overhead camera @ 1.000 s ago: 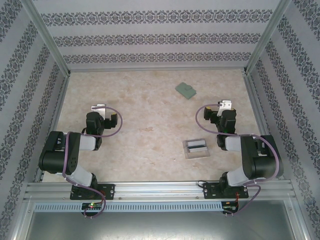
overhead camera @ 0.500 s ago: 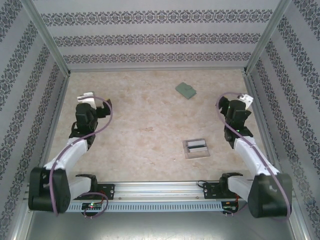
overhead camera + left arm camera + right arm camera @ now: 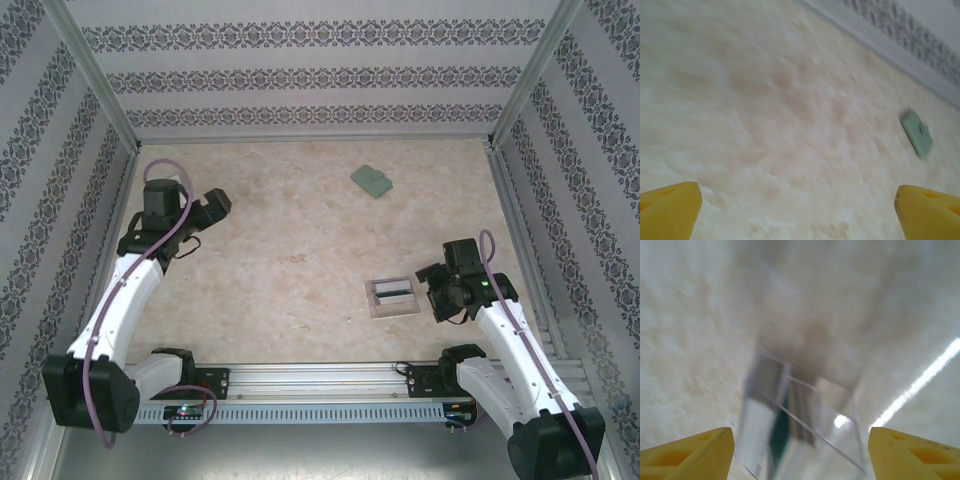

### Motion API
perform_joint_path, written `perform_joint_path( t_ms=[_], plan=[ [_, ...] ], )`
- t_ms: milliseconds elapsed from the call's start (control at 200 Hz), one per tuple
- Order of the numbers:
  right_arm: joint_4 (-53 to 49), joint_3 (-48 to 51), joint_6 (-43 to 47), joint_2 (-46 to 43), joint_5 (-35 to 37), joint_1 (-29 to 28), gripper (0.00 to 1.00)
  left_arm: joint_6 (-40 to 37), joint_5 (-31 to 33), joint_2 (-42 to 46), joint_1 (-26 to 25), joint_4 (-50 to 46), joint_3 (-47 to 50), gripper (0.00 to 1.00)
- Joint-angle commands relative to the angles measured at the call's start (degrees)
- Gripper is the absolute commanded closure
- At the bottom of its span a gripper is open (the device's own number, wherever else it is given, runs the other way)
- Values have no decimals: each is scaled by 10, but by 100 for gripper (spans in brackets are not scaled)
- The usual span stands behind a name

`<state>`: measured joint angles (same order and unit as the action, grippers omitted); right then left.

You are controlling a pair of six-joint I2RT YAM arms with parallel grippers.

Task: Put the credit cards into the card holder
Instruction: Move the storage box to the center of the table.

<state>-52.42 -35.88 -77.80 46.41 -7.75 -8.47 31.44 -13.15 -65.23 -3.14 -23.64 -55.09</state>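
Left claw (image 3: 215, 205) is spread wide and empty, hanging over bare table (image 3: 280, 250) on the left. The wallet (image 3: 372, 181) lies flat at the far middle, well apart from both claws. Right claw (image 3: 432, 290) hovers just right of the clear stand (image 3: 392, 297), jaws apart, nothing gripped. A dark card (image 3: 393, 292) stands in the stand's slot, too blurred to tell its colour.
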Motion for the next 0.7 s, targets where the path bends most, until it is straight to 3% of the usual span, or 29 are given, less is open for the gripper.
perform_joint_path(
  t_ms=[0,75,160,225,380,694],
  plan=[
    [-126,-34,-68,-23,-36,-12,36,-100,-103,-16,-37,-47,-43,0],
    [-132,-34,-85,-23,-68,-24,35,-145,-90,-31,-58,-37,-47,0],
    [-122,-33,-117,-19,-55,-69,34,-158,-73,-60,-73,-21,-54,0],
    [-95,-22,-142,-14,-39,-101,44,-156,-71,-80,-79,-5,-59,0],
    [-27,11,-191,9,-52,-142,45,-151,-60,-120,-79,-24,-83,0],
    [58,68,-257,25,-23,-195,59,-162,-66,-127,-79,-35,-81,0]
  ],
)
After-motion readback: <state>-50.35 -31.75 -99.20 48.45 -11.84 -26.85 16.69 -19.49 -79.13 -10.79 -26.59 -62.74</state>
